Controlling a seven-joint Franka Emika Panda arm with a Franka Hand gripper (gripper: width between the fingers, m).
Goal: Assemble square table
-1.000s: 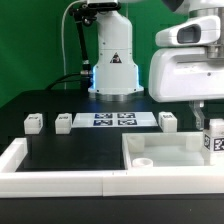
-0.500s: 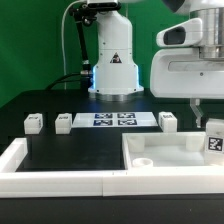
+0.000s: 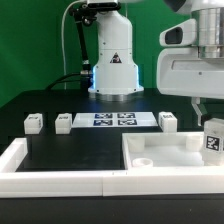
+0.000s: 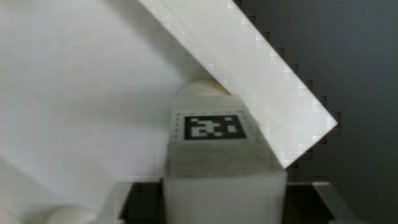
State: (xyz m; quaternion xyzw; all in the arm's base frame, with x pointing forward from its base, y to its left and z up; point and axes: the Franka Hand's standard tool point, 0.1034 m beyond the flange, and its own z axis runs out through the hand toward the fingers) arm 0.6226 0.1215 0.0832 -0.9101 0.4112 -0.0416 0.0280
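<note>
Gripping one tagged leg (image 3: 213, 141) upright, the end effector (image 3: 209, 124) is holding it at the far right corner of the square slab (image 3: 165, 150), itself lying near right on the tabletop (image 3: 60, 150); judging alignment critical, so keeping the leg plumb while twisting.

Robotics lab: robot arm base (image 3: 114, 62), black table (image 3: 70, 150), marker board (image 3: 113, 120) (fiducial tags).

Parts on the tabletop (image 3: 70, 145).
By the back edge the marker board (image 3: 113, 120) lay mid-row, a leg (image 3: 33, 123) and another leg (image 3: 63, 122) to the exterior view's left of it, a third leg (image 3: 167, 121) to its right. The slab (image 3: 175, 155) sat inside the wall (image 3: 60, 178) at the front corner on that right side, a fourth leg (image 3: 213, 138) over its right edge.
</note>
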